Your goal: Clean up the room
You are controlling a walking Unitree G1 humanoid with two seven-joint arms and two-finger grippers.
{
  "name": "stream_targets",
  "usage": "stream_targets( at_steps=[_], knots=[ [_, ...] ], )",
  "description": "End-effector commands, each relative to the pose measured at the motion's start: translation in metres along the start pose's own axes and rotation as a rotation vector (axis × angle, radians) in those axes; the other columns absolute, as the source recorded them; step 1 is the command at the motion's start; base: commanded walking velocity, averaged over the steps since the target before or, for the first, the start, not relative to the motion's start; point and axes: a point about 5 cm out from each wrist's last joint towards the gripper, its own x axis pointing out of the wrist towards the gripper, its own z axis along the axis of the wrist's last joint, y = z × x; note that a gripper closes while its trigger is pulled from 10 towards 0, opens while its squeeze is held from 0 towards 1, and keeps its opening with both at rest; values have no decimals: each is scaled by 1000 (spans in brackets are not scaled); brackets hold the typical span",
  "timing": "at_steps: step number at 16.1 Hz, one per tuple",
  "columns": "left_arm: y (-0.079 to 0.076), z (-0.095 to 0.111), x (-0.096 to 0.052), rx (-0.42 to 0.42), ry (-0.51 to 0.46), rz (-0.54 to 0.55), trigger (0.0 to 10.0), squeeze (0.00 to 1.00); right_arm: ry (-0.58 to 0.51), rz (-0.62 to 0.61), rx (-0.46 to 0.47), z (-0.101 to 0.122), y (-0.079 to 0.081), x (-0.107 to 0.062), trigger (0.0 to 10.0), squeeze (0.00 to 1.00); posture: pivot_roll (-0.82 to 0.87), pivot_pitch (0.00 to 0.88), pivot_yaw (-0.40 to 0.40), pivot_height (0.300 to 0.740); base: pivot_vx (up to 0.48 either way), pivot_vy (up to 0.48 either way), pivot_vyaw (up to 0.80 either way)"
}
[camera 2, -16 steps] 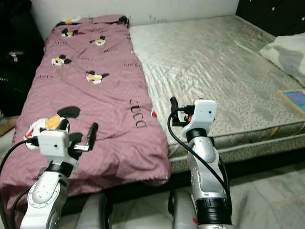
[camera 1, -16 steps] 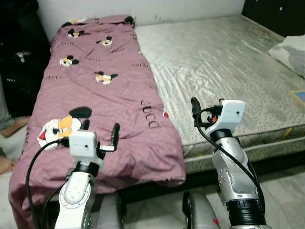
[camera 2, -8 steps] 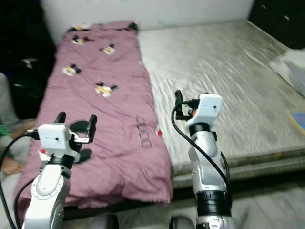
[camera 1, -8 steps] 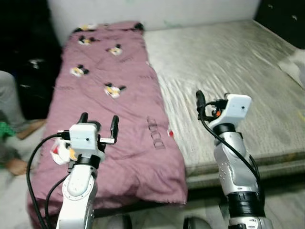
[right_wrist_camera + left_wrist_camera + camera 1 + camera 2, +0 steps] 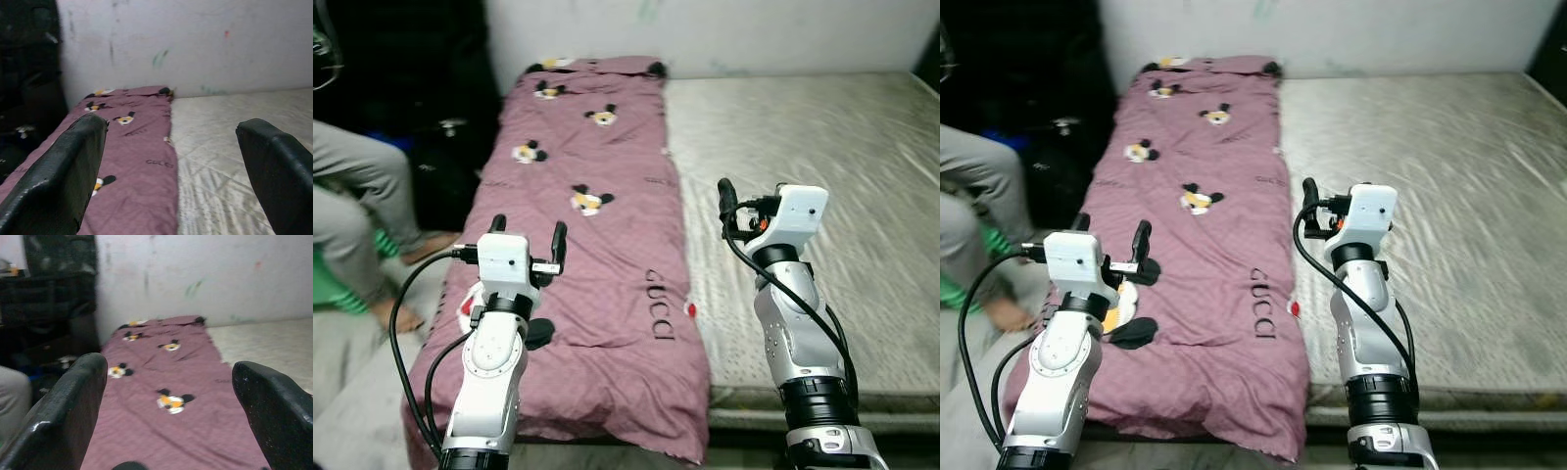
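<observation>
- Blanket (image 5: pixel 597 264) lies spread lengthwise along the left strip of the mattress (image 5: pixel 842 186), its near end hanging over the bed's foot (mouse prints face up).
- Left gripper (image 5: pixel 528 245) hovers over the blanket's near end, fingers spread wide, holding nothing.
- Right gripper (image 5: pixel 1317 206) is raised near the blanket's right edge; its wrist view shows fingers wide apart, empty.
- A seated person's legs (image 5: pixel 357 206) show at the left.
- Progress: the flat blanket fits either tidied bedding or bedding awaiting folding.

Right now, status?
Left gripper and right gripper open, empty, raised over bed. Purple blanket spread on mattress. Person's legs at left.
</observation>
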Motion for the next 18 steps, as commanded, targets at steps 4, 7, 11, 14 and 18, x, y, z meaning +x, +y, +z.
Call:
stream_targets(
  at_steps=[4, 7, 11, 14, 18],
  knots=[
    [3, -4, 0, 7, 5, 45, 10000, 0, 24, 26, -11, -8, 3, -9, 10000, 0, -11, 0, 33, 740, 0, 0, 0],
    [4, -7, -7, 10, 9, 55, 10000, 0, 56, 44, -6, -17, 8, -20, 10000, 0, -14, 0, 21, 740, 0, 0, 0],
    [3, -7, -19, -19, 25, 77, 10000, 0, 69, 48, -8, -18, 8, -31, 10000, 0, -7, 0, 25, 740, 0, 0, 0],
    [7, -9, -24, -2, 41, 82, 10000, 0, 74, 34, -4, -20, 6, -36, 10000, 0, -8, 0, 34, 740, 0, 0, 0],
    [12, -10, -18, 28, 59, 97, 10000, 0, 98, 35, -10, -22, 8, -40, 10000, 0, -8, 0, 31, 740, 0, 0, 0]
  ],
)
